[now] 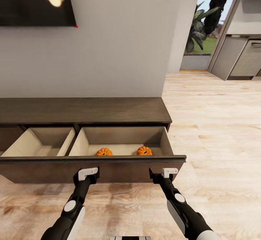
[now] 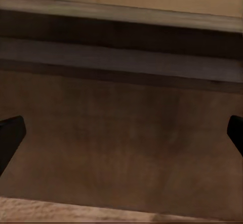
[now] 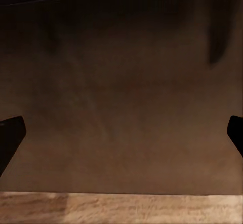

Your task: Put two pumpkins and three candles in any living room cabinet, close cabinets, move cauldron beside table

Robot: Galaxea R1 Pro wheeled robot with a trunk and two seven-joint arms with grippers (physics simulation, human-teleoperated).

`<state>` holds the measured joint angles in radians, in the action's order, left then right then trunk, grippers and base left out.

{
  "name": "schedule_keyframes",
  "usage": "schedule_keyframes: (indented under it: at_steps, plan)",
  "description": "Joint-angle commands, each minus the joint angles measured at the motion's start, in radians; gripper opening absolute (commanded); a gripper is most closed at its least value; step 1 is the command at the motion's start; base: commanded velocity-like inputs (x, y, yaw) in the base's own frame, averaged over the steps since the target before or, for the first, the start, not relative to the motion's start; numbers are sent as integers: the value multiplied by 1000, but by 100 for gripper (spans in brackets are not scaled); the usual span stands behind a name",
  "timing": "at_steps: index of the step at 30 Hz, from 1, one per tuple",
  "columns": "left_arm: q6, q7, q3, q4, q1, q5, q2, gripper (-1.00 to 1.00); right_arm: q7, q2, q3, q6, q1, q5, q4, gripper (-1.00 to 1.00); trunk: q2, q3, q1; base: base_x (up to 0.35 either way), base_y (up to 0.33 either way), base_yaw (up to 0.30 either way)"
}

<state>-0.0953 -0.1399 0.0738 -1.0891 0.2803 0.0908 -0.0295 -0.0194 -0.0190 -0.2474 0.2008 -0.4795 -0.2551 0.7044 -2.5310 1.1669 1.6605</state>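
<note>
With both pumpkins [image 1: 104,152] [image 1: 144,150] lying in the open cabinet [image 1: 90,167] drawer, and the left gripper [image 1: 87,175] and right gripper [image 1: 162,175] held wide open and empty against its front, the drawer could be pushed crooked and get jammed.

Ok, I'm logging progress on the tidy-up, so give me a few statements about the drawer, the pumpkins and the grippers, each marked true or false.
1. Both pumpkins lie in the same drawer compartment. True.
2. The drawer is shut. False: it is pulled out, its pale interior showing.
3. The left gripper holds a pumpkin. False: its fingers are spread, nothing between them.
4. The right gripper faces the drawer front. True.
5. A candle lies in the neighbouring compartment. False: none can be seen there.
</note>
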Motion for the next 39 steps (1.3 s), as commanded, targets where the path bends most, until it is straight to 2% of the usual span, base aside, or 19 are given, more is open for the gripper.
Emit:
schedule_keyframes:
  at_steps: [1, 12, 39]
  plan:
    - [-3, -5, 3, 6, 0, 8, 1, 100, -2, 1, -4, 5, -1, -10, -1, 100, 0, 1, 0, 0, 0, 0]
    - [-14, -5, 22, 78, 1, -3, -4, 100, -2, 1, -4, 5, -1, -11, 0, 100, 0, 1, 0, 0, 0, 0]
    - [-14, -6, 23, 74, 2, -2, -3, 100, -2, 1, -4, 5, -1, -10, 0, 100, 0, 1, 0, 109, 0, 0]
